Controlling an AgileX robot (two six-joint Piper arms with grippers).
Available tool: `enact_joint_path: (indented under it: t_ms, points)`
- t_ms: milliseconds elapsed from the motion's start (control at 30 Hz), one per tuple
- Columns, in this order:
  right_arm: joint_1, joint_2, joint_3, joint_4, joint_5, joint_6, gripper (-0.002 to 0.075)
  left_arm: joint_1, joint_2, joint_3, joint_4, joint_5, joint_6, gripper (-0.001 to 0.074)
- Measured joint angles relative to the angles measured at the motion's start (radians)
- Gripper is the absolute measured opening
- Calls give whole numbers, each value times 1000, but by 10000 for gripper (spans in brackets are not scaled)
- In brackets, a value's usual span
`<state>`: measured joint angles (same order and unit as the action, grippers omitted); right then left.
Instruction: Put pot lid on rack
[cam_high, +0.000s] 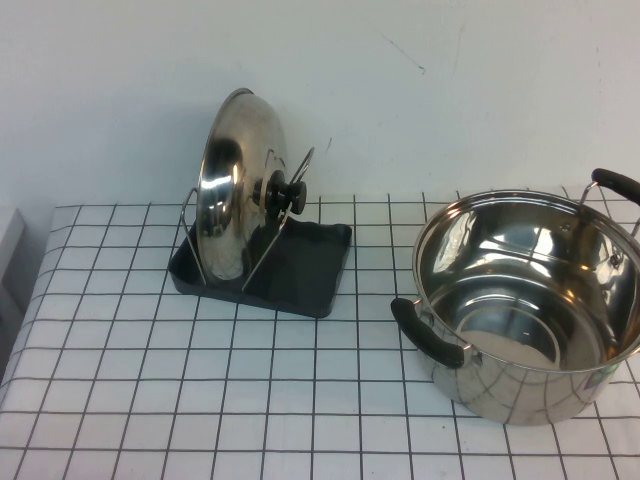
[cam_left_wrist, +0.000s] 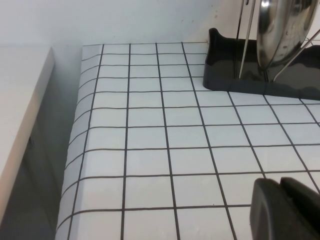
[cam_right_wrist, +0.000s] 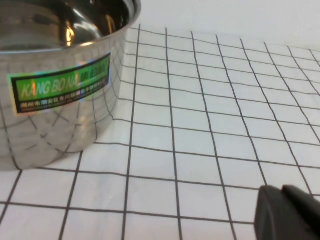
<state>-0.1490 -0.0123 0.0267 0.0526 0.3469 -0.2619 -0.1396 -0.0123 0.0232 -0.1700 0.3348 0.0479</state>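
The shiny steel pot lid (cam_high: 235, 185) with a black knob (cam_high: 283, 194) stands on edge between the wire loops of the dark grey rack (cam_high: 300, 270) at the back left of the table. It shows in the left wrist view as well (cam_left_wrist: 282, 27), with the rack (cam_left_wrist: 225, 70). Neither arm shows in the high view. My left gripper (cam_left_wrist: 280, 187) is shut and empty, low over the tiles well short of the rack. My right gripper (cam_right_wrist: 281, 192) is shut and empty over the tiles beside the pot (cam_right_wrist: 55, 80).
The deep steel pot (cam_high: 525, 300) with two black handles (cam_high: 428, 333) stands at the right of the table. The gridded white cloth (cam_high: 200, 400) covers the table. The table's left edge (cam_left_wrist: 75, 150) drops off beside a white counter (cam_left_wrist: 20, 115).
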Motion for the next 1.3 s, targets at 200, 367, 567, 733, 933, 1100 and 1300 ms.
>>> enact_joint_path:
  t_ms: [200,367,567,733,933,1100,1300]
  points:
    - [-6,0,0,-8,1,6,-1,0,0,0,0,0,0,-2]
    - [-6,0,0,2,1,17,-1,0,0,0,0,0,0,-2]
    - [-6,0,0,62,2,26,-1,0,0,0,0,2,0,-2]
    - [-6,0,0,64,4,29,-1,0,0,0,0,2,2,-2]
    - [-6,0,0,66,4,29,-1,0,0,0,0,2,2,-2]
    - [-6,0,0,64,6,29,-1,0,0,0,0,2,2,-2]
    - [-6,0,0,51,10,29,-1,0,0,0,0,2,2,-2]
